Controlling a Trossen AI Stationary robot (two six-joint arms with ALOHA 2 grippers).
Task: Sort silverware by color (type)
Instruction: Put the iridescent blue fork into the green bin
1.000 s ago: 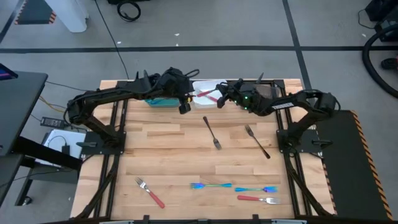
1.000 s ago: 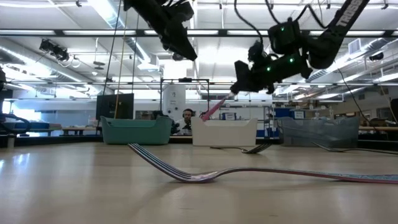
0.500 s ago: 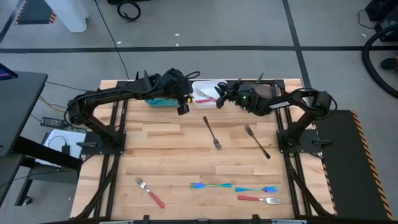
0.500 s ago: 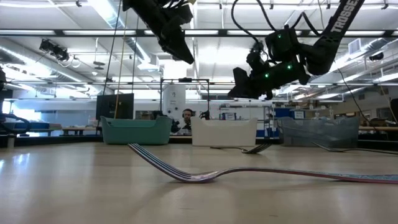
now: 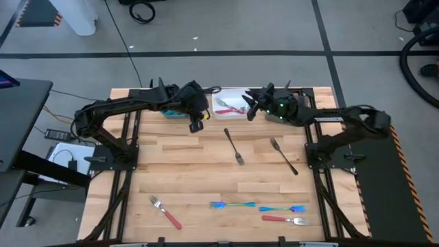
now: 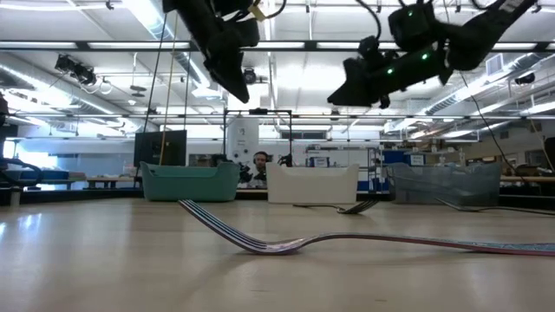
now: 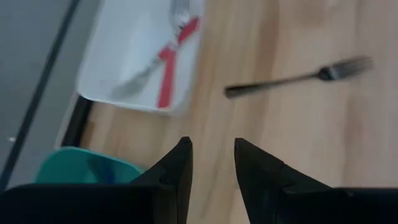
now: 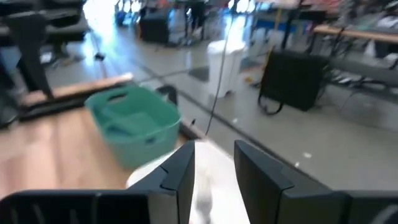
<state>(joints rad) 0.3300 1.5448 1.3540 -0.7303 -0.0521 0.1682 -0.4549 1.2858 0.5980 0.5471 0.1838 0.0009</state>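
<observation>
Risk, as we judge it, lies in crowding: the left gripper [image 5: 195, 125] and right gripper [image 5: 250, 112], both with fingers apart and empty, hover on either side of the white bin [image 5: 221, 95], so we could clip each other or nudge it. Two red forks [image 5: 228, 106] lie inside. Two dark forks [image 5: 234, 146] wait mid-table; red and blue forks [image 5: 232, 204] lie along the near edge. We work on a pale wooden table [image 5: 178, 171] in an open workshop, a teal bin [image 6: 189, 182] beside the white.

Pale planked wood table [image 5: 178, 165], shiny metal forks [image 5: 233, 146], smooth plastic bins [image 5: 226, 103].
</observation>
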